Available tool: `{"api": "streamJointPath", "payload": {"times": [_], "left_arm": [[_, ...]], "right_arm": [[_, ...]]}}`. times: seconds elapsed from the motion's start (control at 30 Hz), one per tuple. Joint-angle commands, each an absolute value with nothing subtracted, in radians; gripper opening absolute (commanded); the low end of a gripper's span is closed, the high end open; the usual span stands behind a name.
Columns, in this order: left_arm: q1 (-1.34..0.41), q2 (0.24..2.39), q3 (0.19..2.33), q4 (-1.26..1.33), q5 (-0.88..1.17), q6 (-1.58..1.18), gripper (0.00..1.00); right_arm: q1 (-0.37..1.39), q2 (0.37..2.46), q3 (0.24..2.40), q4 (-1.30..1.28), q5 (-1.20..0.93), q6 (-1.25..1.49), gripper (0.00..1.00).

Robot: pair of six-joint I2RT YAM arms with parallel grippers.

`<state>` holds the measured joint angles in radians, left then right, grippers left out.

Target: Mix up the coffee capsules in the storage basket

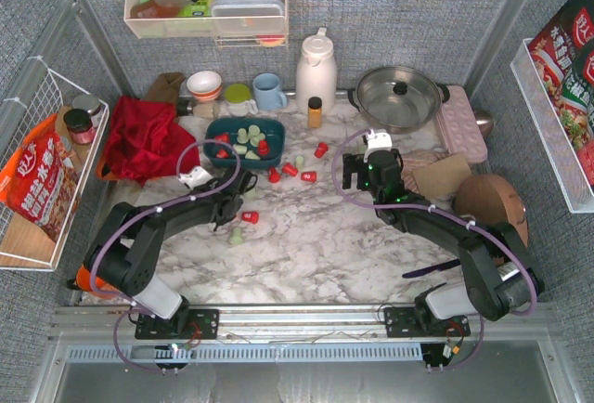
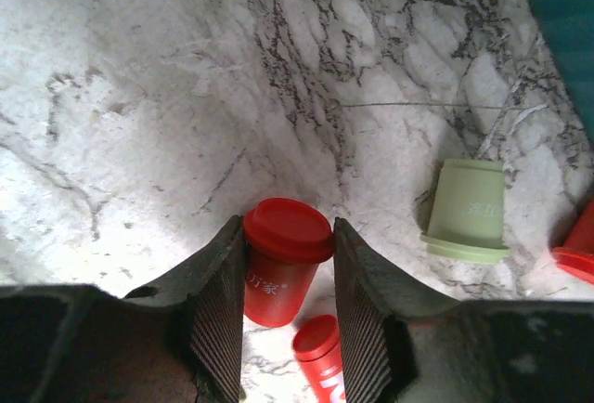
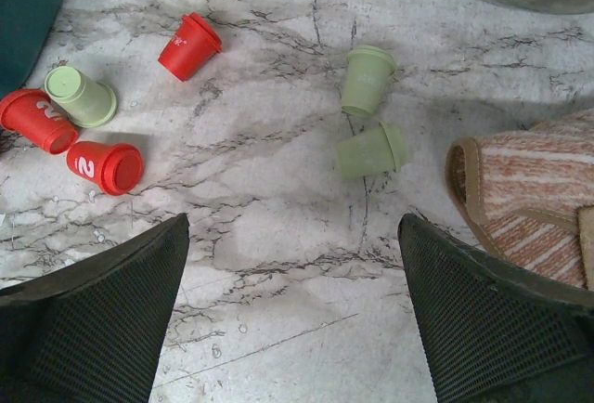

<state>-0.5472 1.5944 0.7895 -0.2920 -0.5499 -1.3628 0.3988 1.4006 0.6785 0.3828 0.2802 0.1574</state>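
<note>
Red capsule (image 2: 278, 268) sits between the jaws of my left gripper (image 2: 288, 236). Both pads press on its lid, so I call it clamped. A second red one (image 2: 316, 343) lies under it on the marble table (image 2: 139, 97), and a green one (image 2: 467, 213) rests to the right. The basket (image 1: 223, 160) stands toward the back of the table, just beyond this gripper, with green and red capsules (image 1: 249, 136) inside. More red ones (image 1: 290, 169) lie scattered beside it on the right. My right gripper (image 3: 292, 227) hangs near two green capsules (image 3: 367, 115), jaws wide apart, holding nothing.
</note>
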Motion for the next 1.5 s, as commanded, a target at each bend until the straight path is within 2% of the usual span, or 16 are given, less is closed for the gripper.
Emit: {"api": "streamJointPath", "payload": {"times": [0.0, 0.2, 0.33, 0.5, 0.63, 0.73, 0.87, 0.97, 1.1, 1.23, 1.37, 1.47], "left_arm": [[-0.546, 1.559, 0.803, -0.418, -0.57, -1.267, 0.32], [-0.546, 1.454, 0.907, -0.345, -0.677, -1.09, 0.33], [-0.539, 1.454, 0.991, -0.131, -0.721, -0.862, 0.34], [-0.468, 1.565, 1.059, 0.149, -0.696, -0.615, 0.39], [-0.381, 1.728, 1.187, 0.164, -0.616, -0.591, 0.45], [-0.346, 1.841, 1.279, 0.136, -0.566, -0.603, 0.55], [-0.337, 1.912, 1.345, 0.083, -0.486, -0.616, 0.82], [-0.337, 1.895, 1.317, 0.088, -0.471, -0.629, 0.92], [-0.338, 1.799, 1.274, 0.041, -0.428, -0.62, 0.94], [-0.346, 1.66, 1.16, 0.021, -0.248, -0.564, 0.97], [-0.365, 1.539, 1.026, -0.054, -0.097, -0.542, 0.94], [-0.402, 1.475, 0.953, -0.164, -0.083, -0.533, 0.91]], "right_arm": [[0.399, 1.404, 0.687, 0.388, 0.287, 0.153, 0.99], [0.399, 1.413, 0.69, 0.388, 0.287, 0.153, 0.99], [0.399, 1.409, 0.69, 0.385, 0.291, 0.149, 0.99], [0.399, 1.395, 0.689, 0.378, 0.303, 0.137, 0.99], [0.399, 1.384, 0.687, 0.376, 0.311, 0.129, 0.99], [0.4, 1.381, 0.685, 0.374, 0.314, 0.126, 0.99], [0.399, 1.381, 0.685, 0.374, 0.316, 0.123, 0.99], [0.4, 1.382, 0.685, 0.374, 0.316, 0.124, 0.99], [0.4, 1.382, 0.686, 0.374, 0.312, 0.127, 0.99], [0.399, 1.385, 0.687, 0.374, 0.311, 0.127, 0.99], [0.4, 1.388, 0.687, 0.375, 0.308, 0.13, 0.99], [0.401, 1.392, 0.687, 0.376, 0.306, 0.133, 0.99]]}}
